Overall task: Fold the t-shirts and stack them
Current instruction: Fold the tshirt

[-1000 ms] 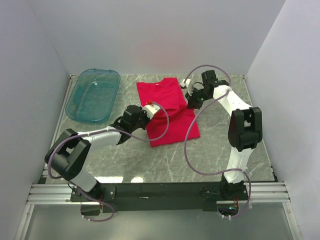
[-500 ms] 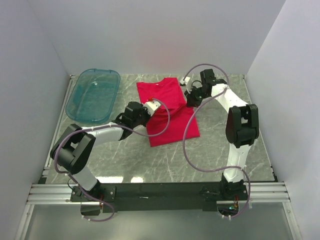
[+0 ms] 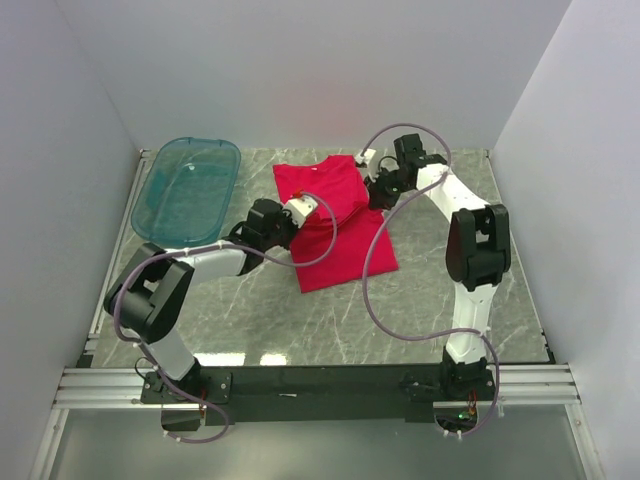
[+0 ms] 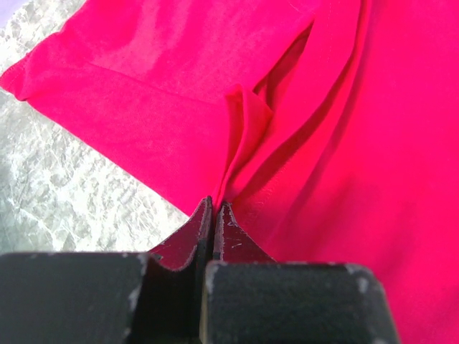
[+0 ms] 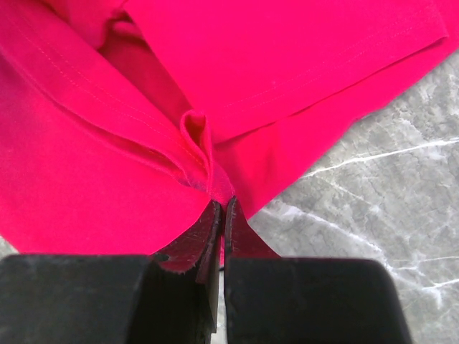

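Observation:
One plain red t-shirt (image 3: 335, 225) lies partly folded on the grey marble table, collar toward the back wall. My left gripper (image 3: 305, 207) is shut on a pinched fold of the shirt's left edge; in the left wrist view the cloth (image 4: 237, 143) rises in a ridge from the tips of that gripper (image 4: 214, 206). My right gripper (image 3: 377, 186) is shut on the right edge of the t-shirt, and in the right wrist view a small bunch of red fabric (image 5: 197, 140) sits just ahead of its tips (image 5: 223, 203). Both pinched edges are lifted slightly off the table.
A translucent teal plastic tub (image 3: 185, 190) stands at the back left, close to the left wall. White walls enclose the table on three sides. Bare marble (image 3: 330, 320) lies between the shirt and the arm bases; the right arm's cable (image 3: 375, 290) loops over it.
Both grippers have moved toward the back wall, each still pinching its edge of the shirt, drawing the sides of the shirt up and back. The jaws stay closed.

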Available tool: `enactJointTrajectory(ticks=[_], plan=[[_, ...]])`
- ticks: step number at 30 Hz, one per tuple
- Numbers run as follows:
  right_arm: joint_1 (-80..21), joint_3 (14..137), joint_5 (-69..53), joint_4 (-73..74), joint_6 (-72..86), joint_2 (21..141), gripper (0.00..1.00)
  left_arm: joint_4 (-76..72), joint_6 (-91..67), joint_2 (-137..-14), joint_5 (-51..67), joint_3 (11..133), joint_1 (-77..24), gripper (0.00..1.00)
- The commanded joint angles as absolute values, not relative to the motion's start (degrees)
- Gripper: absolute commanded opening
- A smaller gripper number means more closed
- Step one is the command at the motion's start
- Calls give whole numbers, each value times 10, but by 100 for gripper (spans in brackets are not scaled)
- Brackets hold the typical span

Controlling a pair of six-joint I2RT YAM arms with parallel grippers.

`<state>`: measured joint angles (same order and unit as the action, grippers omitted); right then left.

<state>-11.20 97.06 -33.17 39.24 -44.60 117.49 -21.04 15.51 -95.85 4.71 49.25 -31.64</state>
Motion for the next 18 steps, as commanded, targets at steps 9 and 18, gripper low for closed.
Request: enactJointTrajectory(ticks=[9,18], plan=[[-129,1009,-198,260,-268,1195,53,-202,109,-980,-19,567,-303,58],[-111,981,-340,348,-331,1112,57,-129,56,-849,-29,565,-299,67]])
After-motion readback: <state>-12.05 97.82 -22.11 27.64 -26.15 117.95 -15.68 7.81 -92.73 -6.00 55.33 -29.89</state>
